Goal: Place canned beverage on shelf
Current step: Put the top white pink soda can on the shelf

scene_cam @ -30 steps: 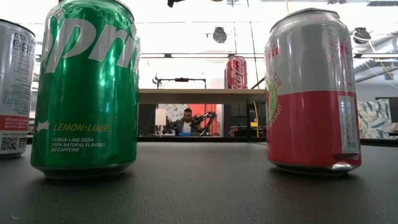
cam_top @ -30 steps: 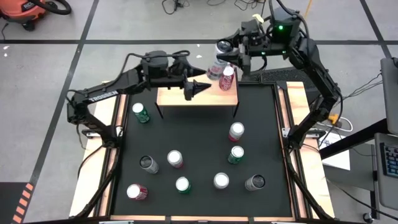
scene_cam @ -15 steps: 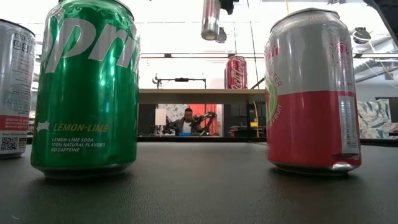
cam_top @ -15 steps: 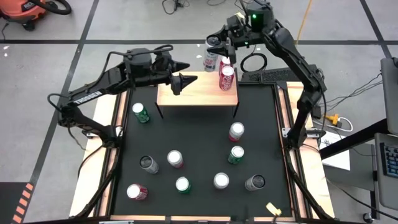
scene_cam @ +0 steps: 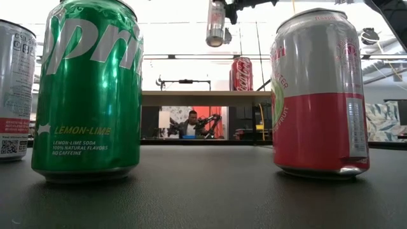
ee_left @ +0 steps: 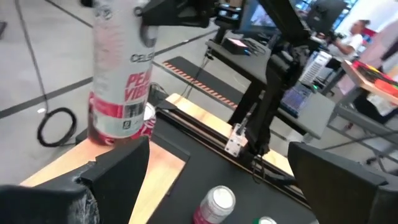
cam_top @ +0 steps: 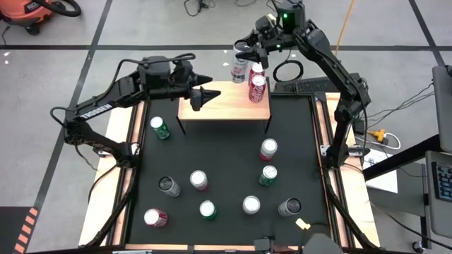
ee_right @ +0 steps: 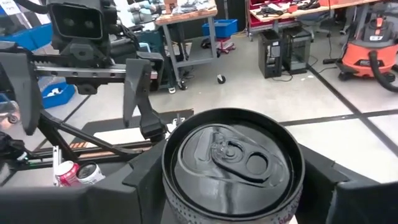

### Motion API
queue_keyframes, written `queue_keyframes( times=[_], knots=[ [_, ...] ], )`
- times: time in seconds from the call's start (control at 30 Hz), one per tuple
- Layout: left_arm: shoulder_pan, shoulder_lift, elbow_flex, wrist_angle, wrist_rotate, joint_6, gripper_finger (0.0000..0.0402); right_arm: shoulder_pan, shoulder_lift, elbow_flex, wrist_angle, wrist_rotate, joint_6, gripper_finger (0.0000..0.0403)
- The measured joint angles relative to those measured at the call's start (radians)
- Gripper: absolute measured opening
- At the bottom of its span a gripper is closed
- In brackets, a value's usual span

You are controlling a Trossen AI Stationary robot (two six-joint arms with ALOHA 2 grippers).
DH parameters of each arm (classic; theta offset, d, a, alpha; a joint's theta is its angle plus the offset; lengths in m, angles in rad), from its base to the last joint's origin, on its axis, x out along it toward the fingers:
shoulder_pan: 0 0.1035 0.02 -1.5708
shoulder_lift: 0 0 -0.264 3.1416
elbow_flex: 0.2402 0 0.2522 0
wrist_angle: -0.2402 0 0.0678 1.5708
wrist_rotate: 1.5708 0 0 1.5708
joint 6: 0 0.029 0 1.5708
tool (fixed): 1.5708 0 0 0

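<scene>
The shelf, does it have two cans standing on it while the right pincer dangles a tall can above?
Yes. The shelf has two cans standing on it, both red. The high view shows that. The right pincer does hold the tall can above it.

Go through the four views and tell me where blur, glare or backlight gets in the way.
High view: even light, sharp; soft shadow under the shelf. Low view: bright room behind leaves the held can backlit; the near green can looms large. Left wrist view: motion blur smears the tall can's print. Right wrist view: the can's black lid is sharp.
</scene>
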Motion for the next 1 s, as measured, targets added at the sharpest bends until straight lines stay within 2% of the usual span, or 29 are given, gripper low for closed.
queue_keyframes(
  times=[0.17, 0.37, 0.7, 1.0],
  knots=[
    [0.005, -0.001, 0.0, 0.0, 0.061, 0.003, 0.0386, 0.009, 0.002, -0.045, -0.004, 0.0, 0.014, 0.0232],
    [0.049, -0.002, 0.0, 0.0, 0.066, 0.006, 0.0386, 0.001, 0.002, -0.135, 0.075, -0.001, -0.044, 0.0232],
    [0.107, -0.002, 0.0, 0.0, 0.015, 0.004, 0.0386, -0.041, 0.002, -0.342, 0.276, -0.054, -0.102, 0.0232],
    [0.114, -0.002, 0.0, 0.0, -0.006, 0.004, 0.0386, -0.048, 0.01, -0.419, 0.439, -0.051, -0.234, 0.0232]
  ],
)
